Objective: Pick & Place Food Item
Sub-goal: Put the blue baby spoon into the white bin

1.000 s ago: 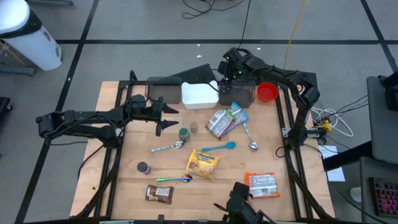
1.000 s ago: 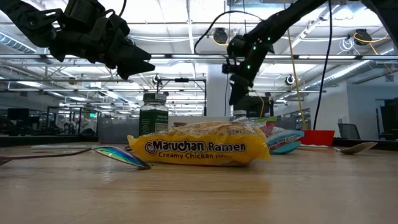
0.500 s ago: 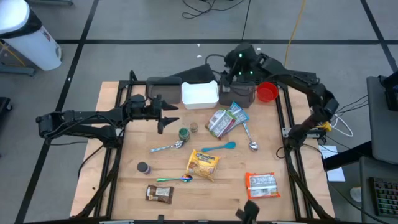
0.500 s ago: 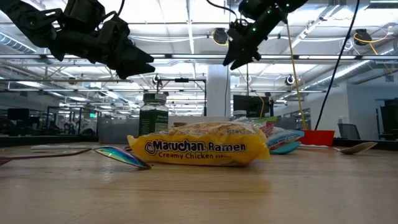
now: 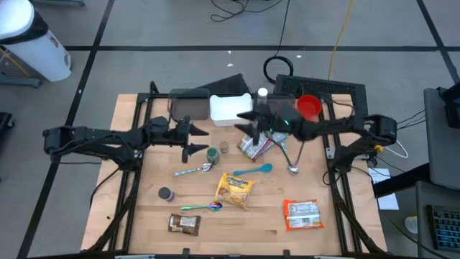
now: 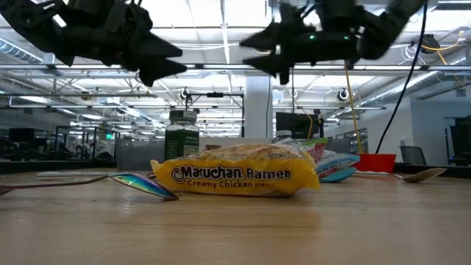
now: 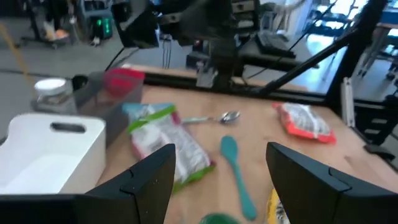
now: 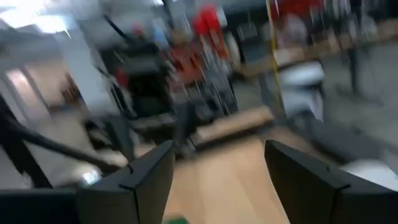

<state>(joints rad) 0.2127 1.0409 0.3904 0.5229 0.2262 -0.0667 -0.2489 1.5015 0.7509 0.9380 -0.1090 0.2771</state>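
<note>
While both arms hang above the table with nothing held, count runs near to far. Front edge: one brown snack bar (image 5: 183, 224), one red-and-white packet (image 5: 302, 214). Next: one ramen pack (image 5: 235, 190), one small dark jar (image 5: 166, 193), one iridescent spoon (image 5: 202, 207). Mid-table: three more spoons, metal (image 5: 192, 170), teal (image 5: 253, 170), metal (image 5: 285, 157). One green-lid jar (image 5: 212, 155), one green-white pouch and one blue pouch overlapping. Far edge: one white bin (image 5: 230, 108), one red cup (image 5: 309, 107). Left gripper (image 5: 197, 139) jaws apart, empty, just beside the green-lid jar. Right gripper (image 5: 248, 124) jaws apart, empty, over the pouches' far end.
</note>
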